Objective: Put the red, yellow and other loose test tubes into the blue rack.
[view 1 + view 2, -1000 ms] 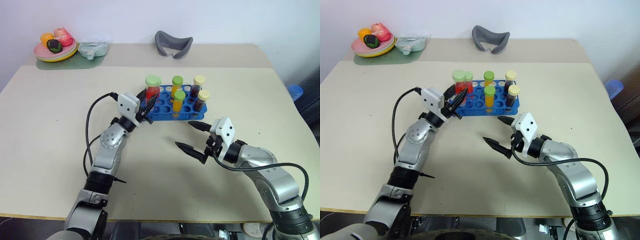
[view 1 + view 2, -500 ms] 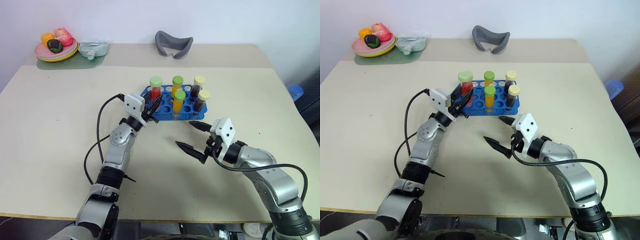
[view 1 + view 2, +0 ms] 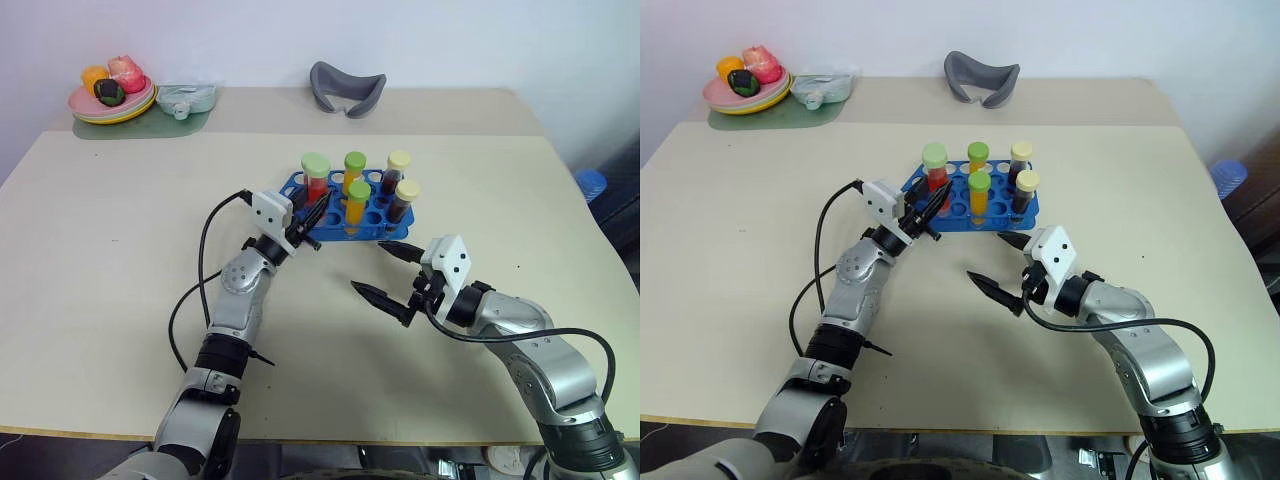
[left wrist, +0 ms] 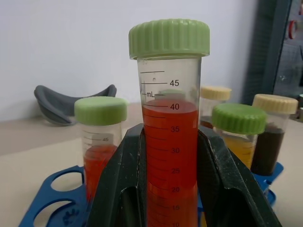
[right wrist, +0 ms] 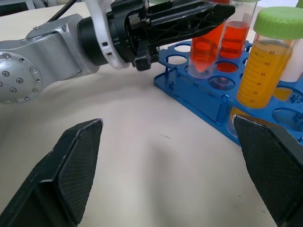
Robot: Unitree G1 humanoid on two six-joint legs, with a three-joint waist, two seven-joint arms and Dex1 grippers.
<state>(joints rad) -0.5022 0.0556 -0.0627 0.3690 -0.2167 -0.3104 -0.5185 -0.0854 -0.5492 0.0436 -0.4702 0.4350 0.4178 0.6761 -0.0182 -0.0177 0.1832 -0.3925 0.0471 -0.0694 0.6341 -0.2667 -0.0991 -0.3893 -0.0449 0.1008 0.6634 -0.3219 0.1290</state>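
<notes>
The blue rack [image 3: 372, 218] stands at mid-table. It holds a red tube [image 4: 100, 142], two orange-yellow tubes with green caps [image 3: 357, 202] and two dark tubes with cream caps [image 3: 403, 203]. My left gripper [image 3: 311, 213] is shut on a red test tube with a green cap [image 3: 316, 178]. It holds the tube upright at the rack's left end, and the tube's lower tip [image 5: 202, 70] hangs just over a hole there. My right gripper [image 3: 367, 267] is open with nothing between its fingers [image 5: 71, 165], low over the table in front of the rack.
At the back left corner, a plate of toy food [image 3: 111, 92] sits on a green mat beside a pale teal item [image 3: 186, 98]. A grey curved object [image 3: 346, 87] lies at the back edge. A blue object [image 3: 590, 183] stands beyond the table's right edge.
My left gripper has carried the red tube to the right and slightly down, from beside the rack's left end to over its holes. The right gripper has stayed where it was, open.
</notes>
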